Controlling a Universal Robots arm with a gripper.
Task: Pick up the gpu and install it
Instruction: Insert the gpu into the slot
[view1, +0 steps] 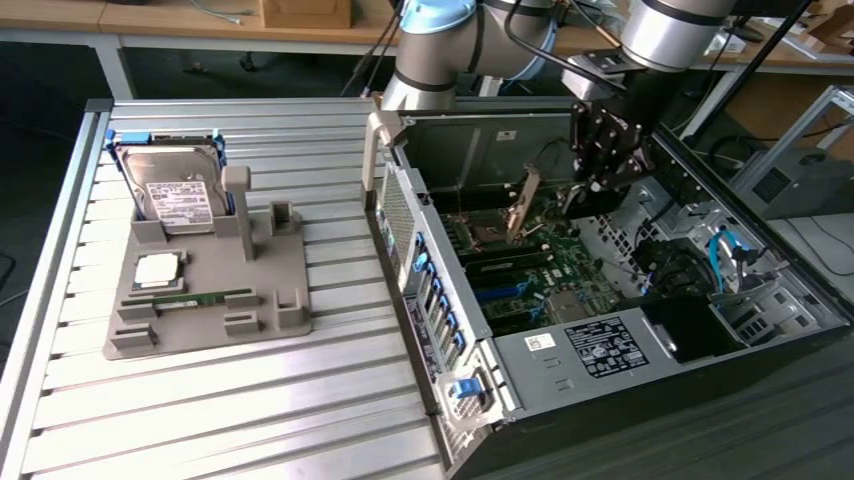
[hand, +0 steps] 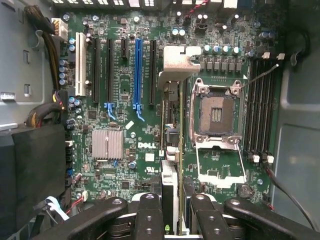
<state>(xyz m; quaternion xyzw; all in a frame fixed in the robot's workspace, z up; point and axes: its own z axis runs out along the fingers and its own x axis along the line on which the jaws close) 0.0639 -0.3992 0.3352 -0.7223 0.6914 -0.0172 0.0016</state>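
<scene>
The gpu (hand: 170, 165), a thin dark circuit card with a silvery metal bracket (hand: 179, 64) at its far end, hangs edge-on above the green motherboard (hand: 125, 150) inside the open computer case (view1: 534, 350). Seen from the wrist, the card runs as a narrow strip between the row of expansion slots and the empty processor socket (hand: 217, 112), to one side of the long blue slot (hand: 138, 75) and not seated in any slot. In the exterior view the card (view1: 525, 205) shows as a slim, brownish upright blade, tilted slightly, over the board's middle.

The gripper (hand: 172, 210) is clamped on the card's near edge, its black fingers (hand: 149, 215) pressing both faces. The arm (view1: 667, 40) reaches down into the case from the exterior view's upper right, its wrist and black gripper body (view1: 607, 150) pointing down toward the board.

On the slatted metal bench (view1: 267, 400) at the exterior view's left, well apart from the case, a grey holder tray (view1: 200, 300) carries a silver hard drive (view1: 180, 195) standing upright, a processor chip (view1: 158, 268) lying flat, and a slim green memory stick (view1: 194, 297).
</scene>
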